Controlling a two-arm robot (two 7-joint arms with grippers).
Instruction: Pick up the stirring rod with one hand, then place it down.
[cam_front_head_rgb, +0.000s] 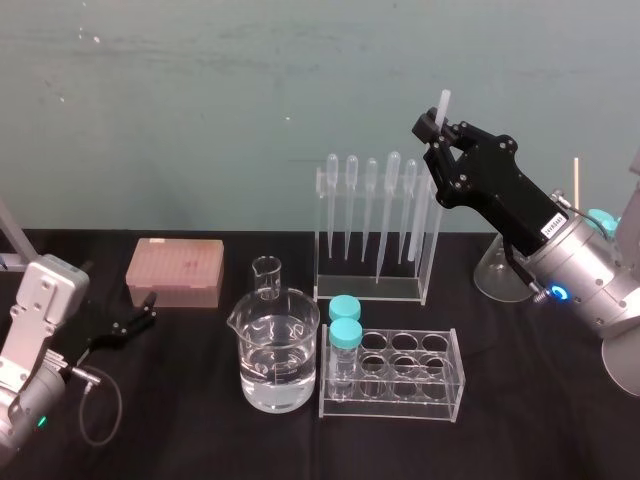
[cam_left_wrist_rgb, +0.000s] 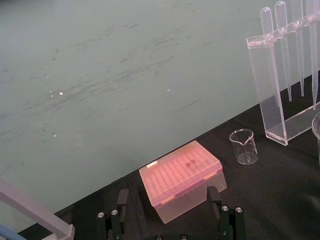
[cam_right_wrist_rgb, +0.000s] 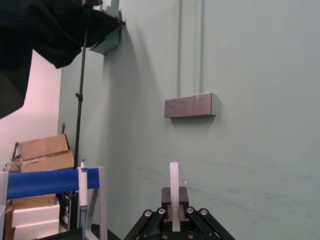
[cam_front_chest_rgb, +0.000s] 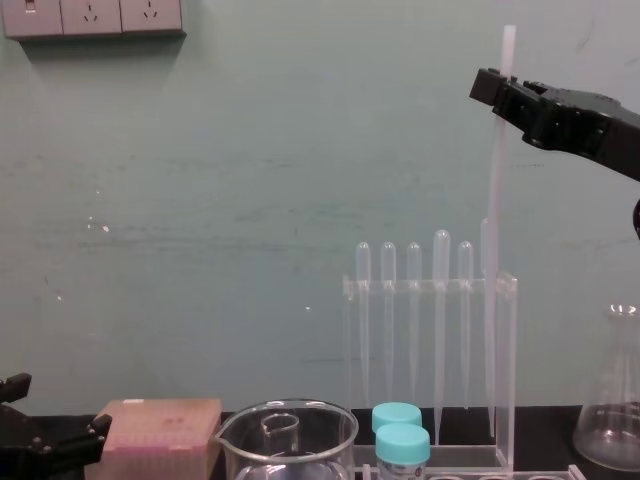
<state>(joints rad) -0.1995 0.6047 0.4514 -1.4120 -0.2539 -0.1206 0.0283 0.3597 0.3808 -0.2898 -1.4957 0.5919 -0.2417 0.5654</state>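
The stirring rod (cam_front_chest_rgb: 497, 200) is a long translucent-white stick standing almost upright. Its top pokes out above the fingers of my right gripper (cam_front_head_rgb: 437, 128), which is shut on it near the upper end. In the chest view the rod's lower part runs down along the right end of the pipette rack (cam_front_chest_rgb: 430, 288); whether its tip touches anything is unclear. In the right wrist view the rod (cam_right_wrist_rgb: 174, 182) rises between the black fingers. My left gripper (cam_front_head_rgb: 140, 318) is parked low at the table's left side, open, with the pink box beyond it.
A pink tip box (cam_front_head_rgb: 175, 272) sits at the back left. A large beaker (cam_front_head_rgb: 275, 365) of water and a small beaker (cam_front_head_rgb: 267, 278) stand mid-table. The tube rack (cam_front_head_rgb: 400, 375) holds two blue-capped tubes (cam_front_head_rgb: 345, 335). A glass flask (cam_front_head_rgb: 500, 270) stands under the right arm.
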